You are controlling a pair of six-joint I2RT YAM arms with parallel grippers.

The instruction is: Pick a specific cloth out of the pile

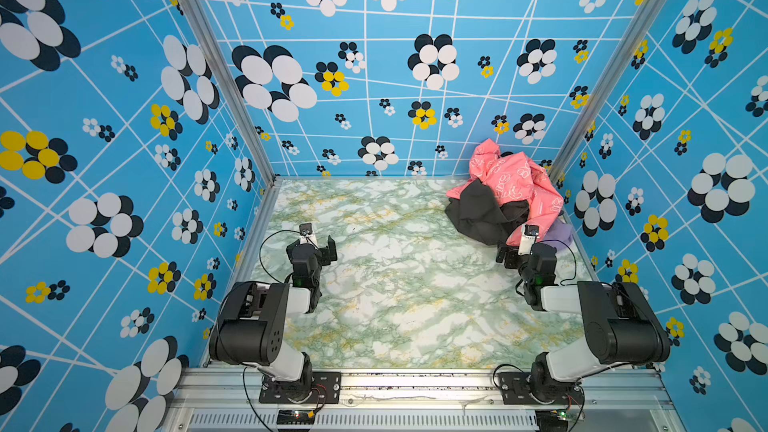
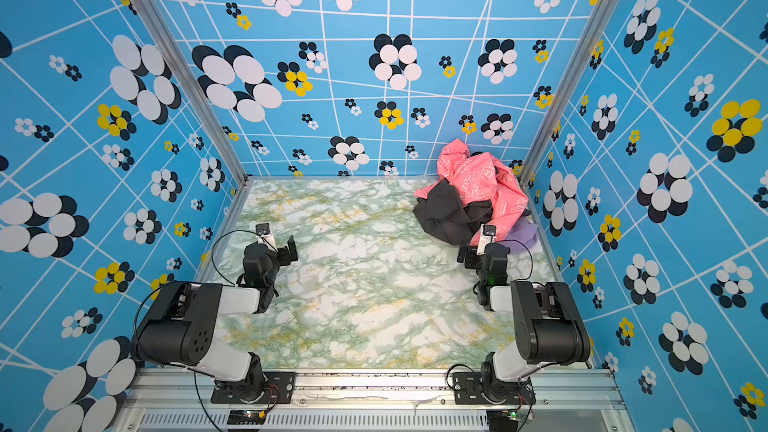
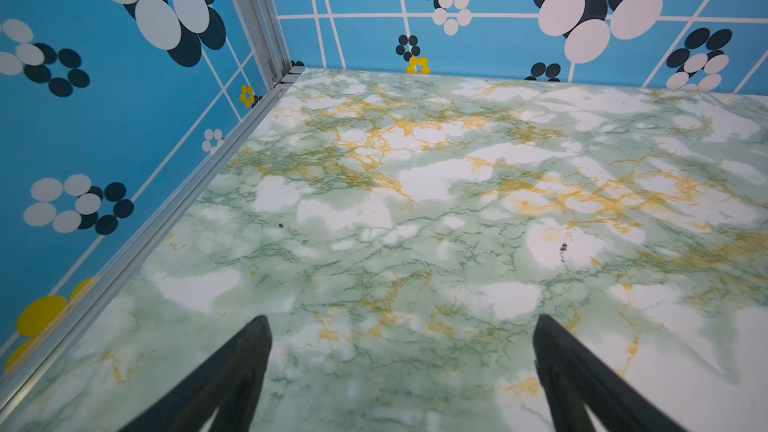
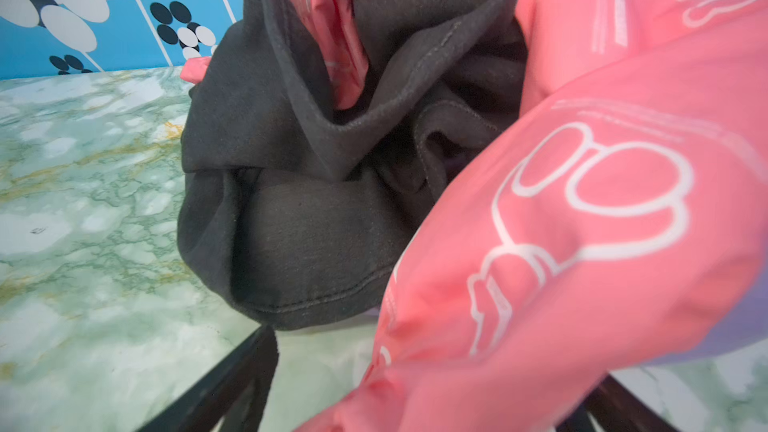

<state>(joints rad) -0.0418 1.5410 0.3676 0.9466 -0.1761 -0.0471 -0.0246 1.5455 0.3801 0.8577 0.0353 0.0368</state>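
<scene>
As seen from the near edge: both arms bolted to the metal rail point(image 1: 415, 376), reaching in over the marble table point(image 1: 395, 284). Further in on the left, the left gripper point(image 3: 402, 322) low above bare marble, jaws spread wide, gripping nothing. Across on the right, the right gripper point(image 1: 528, 252) at the near edge of the pile point(image 1: 498, 197), jaws also wide apart and clamped on nothing. In its wrist view, a fold of the pink cloth point(image 4: 582, 201) in front of one finger, and the black cloth point(image 4: 311, 222) just beyond the other fingertip. Just past that gripper, toward the right wall, the cloth point(image 1: 563, 234): plain lavender, at the bottom of the pile, mostly buried under pink, only a rounded lobe poking out onto the marble. Behind it, black crumpled on the pile's left side, and pink with white outline prints heaped on top, rising against the far right corner. Farthest back, the blue flowered walls point(image 1: 374, 76).
</scene>
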